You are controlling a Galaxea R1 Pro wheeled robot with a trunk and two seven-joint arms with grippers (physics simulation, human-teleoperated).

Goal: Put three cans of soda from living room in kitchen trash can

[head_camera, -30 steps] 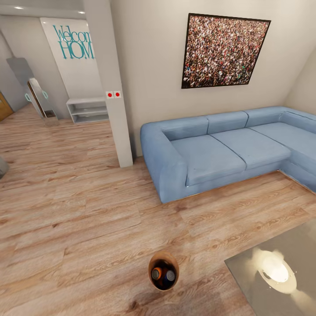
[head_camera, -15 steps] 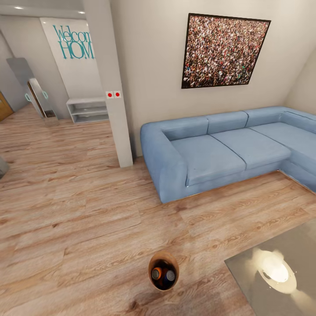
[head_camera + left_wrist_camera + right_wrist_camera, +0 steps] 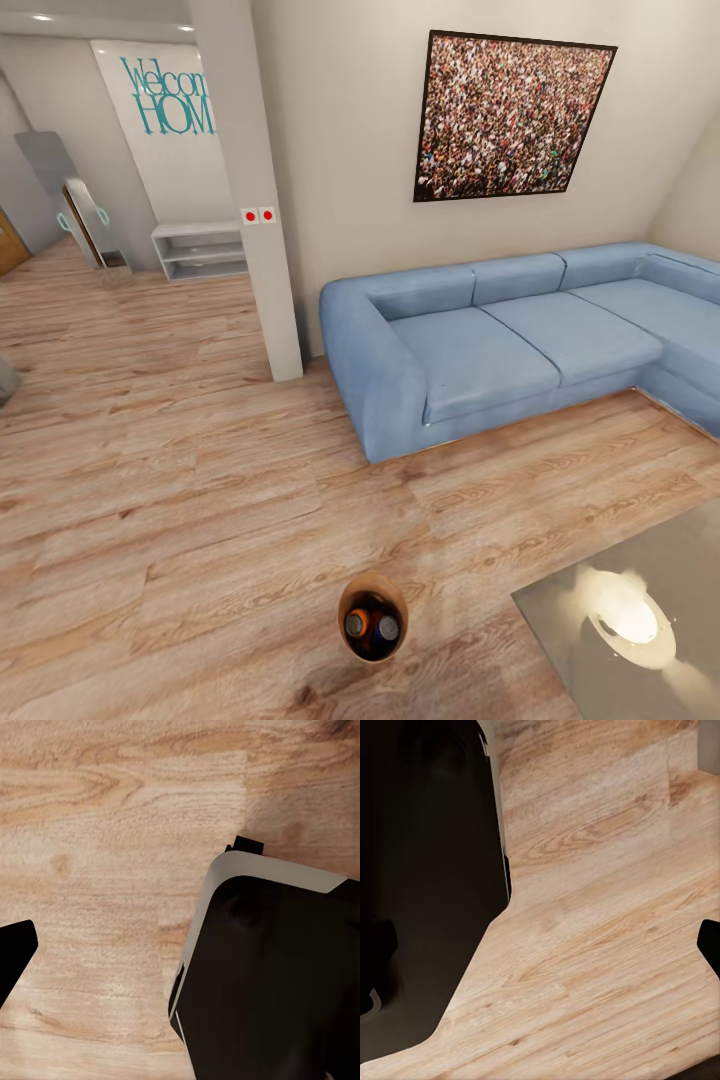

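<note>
Standing on wood floor (image 3: 180, 520), bin (image 3: 372, 617) faces sofa (image 3: 500, 335).

— What is showing across the room?
— A light-blue corner sofa (image 3: 510, 335) is stretching from centre toward 3 o'clock, backing against a beige wall (image 3: 350, 150). A framed crowd picture (image 3: 508, 118) is hanging above it at 1 o'clock.

— And toward 11 o'clock?
— A white pillar (image 3: 250, 190) with two red switches (image 3: 258, 215) is standing there. Behind it a white panel lettered in teal (image 3: 170, 95) is rising over a low white shelf (image 3: 200, 250).

— The floor?
— Pale wood planks (image 3: 180, 480) are running throughout. At 5 o'clock a glass-topped table (image 3: 580, 620) is reflecting a bright lamp (image 3: 628, 612).
</note>
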